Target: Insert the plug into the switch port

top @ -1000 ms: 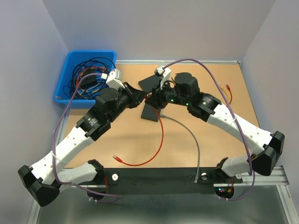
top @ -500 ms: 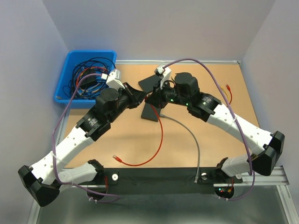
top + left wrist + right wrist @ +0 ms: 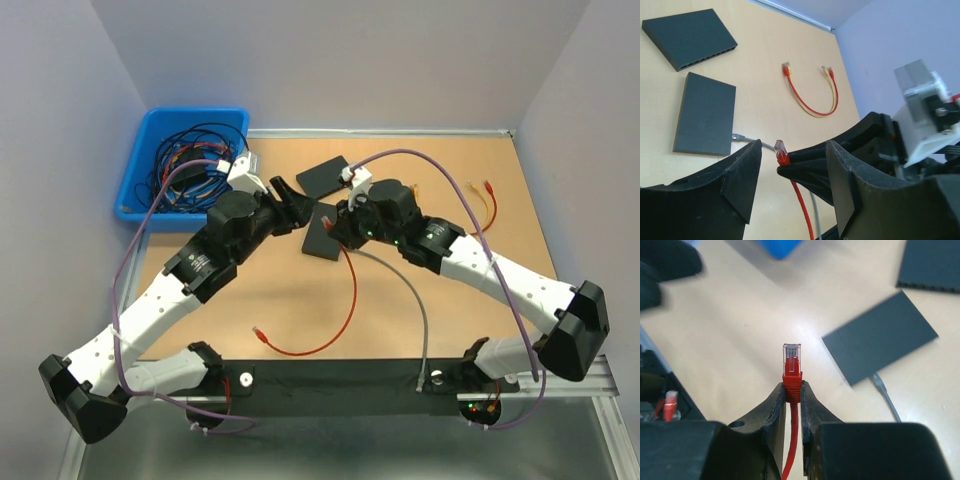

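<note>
The red plug (image 3: pixel 792 360) with its clear tip sticks out of my right gripper (image 3: pixel 793 386), which is shut on the plug's red boot. In the left wrist view the same plug (image 3: pixel 780 152) sits between the spread fingers of my left gripper (image 3: pixel 795 145), which is open and touches nothing. A flat black switch (image 3: pixel 322 236) lies just beside both grippers, with a grey cable (image 3: pixel 420 300) plugged into it. A second black switch (image 3: pixel 690 36) lies farther back, a row of ports along its edge. From above, my right gripper (image 3: pixel 329 223) and left gripper (image 3: pixel 290 205) nearly meet.
The red cable (image 3: pixel 350 290) loops toward the near edge and ends in a loose plug (image 3: pixel 258 333). A blue bin (image 3: pixel 135 175) full of cables stands at the far left. Short red and yellow cables (image 3: pixel 487 198) lie at the right.
My left gripper has opened and let go of the plug. The right gripper now holds it alone and has shifted nearer and right, uncovering the far switch.
</note>
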You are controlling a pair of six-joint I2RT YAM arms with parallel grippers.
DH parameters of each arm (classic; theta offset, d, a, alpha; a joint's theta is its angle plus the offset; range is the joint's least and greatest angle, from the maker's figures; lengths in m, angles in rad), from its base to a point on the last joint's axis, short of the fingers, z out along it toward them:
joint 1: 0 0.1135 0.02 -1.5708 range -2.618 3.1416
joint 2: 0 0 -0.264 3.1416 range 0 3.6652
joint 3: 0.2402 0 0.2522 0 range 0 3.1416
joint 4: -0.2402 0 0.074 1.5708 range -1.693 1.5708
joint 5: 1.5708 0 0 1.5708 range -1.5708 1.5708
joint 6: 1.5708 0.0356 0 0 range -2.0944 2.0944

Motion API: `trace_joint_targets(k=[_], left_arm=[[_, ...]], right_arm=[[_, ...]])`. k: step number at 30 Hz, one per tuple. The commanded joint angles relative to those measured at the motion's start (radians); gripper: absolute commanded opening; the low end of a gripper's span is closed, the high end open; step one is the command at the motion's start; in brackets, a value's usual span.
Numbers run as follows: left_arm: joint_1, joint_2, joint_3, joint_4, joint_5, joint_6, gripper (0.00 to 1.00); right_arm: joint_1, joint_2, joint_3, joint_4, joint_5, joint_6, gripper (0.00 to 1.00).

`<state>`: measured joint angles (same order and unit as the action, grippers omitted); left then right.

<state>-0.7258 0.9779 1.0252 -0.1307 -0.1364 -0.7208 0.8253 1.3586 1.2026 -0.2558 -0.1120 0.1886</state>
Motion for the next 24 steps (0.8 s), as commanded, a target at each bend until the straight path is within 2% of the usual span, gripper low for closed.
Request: trace_joint_targets(k=[1, 9, 17, 20, 24], left_arm=[[0.003, -0.021, -0.02, -0.004, -0.051, 0.057, 0.67], [0.126, 0.027, -0.091, 0.069, 0.049, 0.118, 0.72], [0.275, 0.117, -0.192, 0.275, 0.234, 0.208, 0.72], [0.305, 0.221, -0.176, 0.354, 0.271, 0.256, 0.72], [0.327, 0.448, -0.102, 0.428, 0.336, 0.31, 0.72]], right_arm=[[-0.05, -0.059, -0.067, 0.017, 0.103, 0.029, 0.0], [-0.133, -0.006, -0.139, -0.074, 0.235, 0.02, 0.01], [-0.254, 0.254, -0.054, -0.068, 0.264, 0.015, 0.0], [-0.287, 0.368, 0.01, -0.051, 0.247, 0.014, 0.0], [-0.291, 0.483, 0.075, -0.025, 0.195, 0.022, 0.0]])
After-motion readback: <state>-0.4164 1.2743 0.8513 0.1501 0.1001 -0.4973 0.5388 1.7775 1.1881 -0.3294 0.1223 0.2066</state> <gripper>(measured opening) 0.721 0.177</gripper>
